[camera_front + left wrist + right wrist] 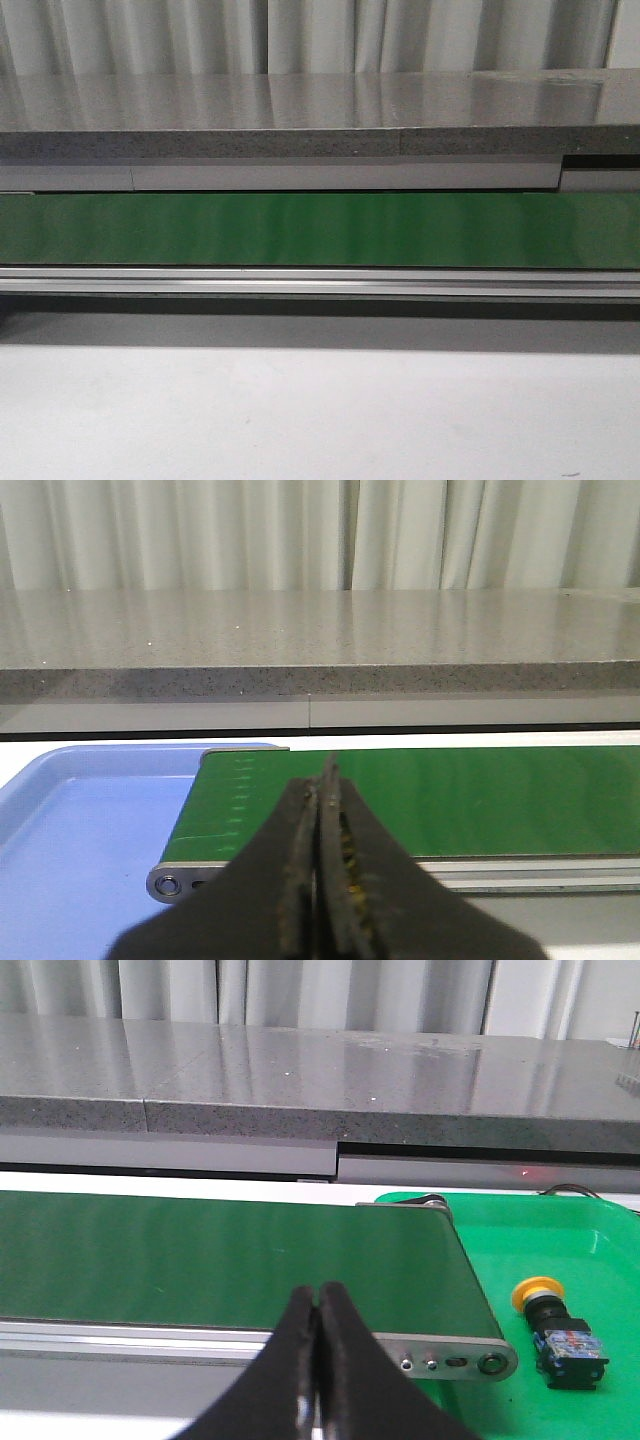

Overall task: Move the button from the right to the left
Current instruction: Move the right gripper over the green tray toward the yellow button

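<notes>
Both black claws, right gripper (pixel 317 1305) and left gripper (pixel 322 785), pressed together; unopened, right's would knock yellow-capped black button (pixel 556 1331), lower right, across green tray (pixel 560 1230).

Belt (pixel 320 230) plain dark green. Button (pixel 556 1332): yellow-orange cap, black body, bluish details. Right tray (pixel 560 1250) bright green; left tray (pixel 70 830) light blue. Counter (pixel 300 110) speckled grey.

The green belt (pixel 320 230) is showing a smooth, faintly glossy face, its frame (pixel 320 283) looking like brushed metal. The speckled stone-like counter (pixel 300 105) is gleaming. The button (pixel 558 1328) is looking like plastic, lying in a glossy green tray (pixel 560 1250).
</notes>
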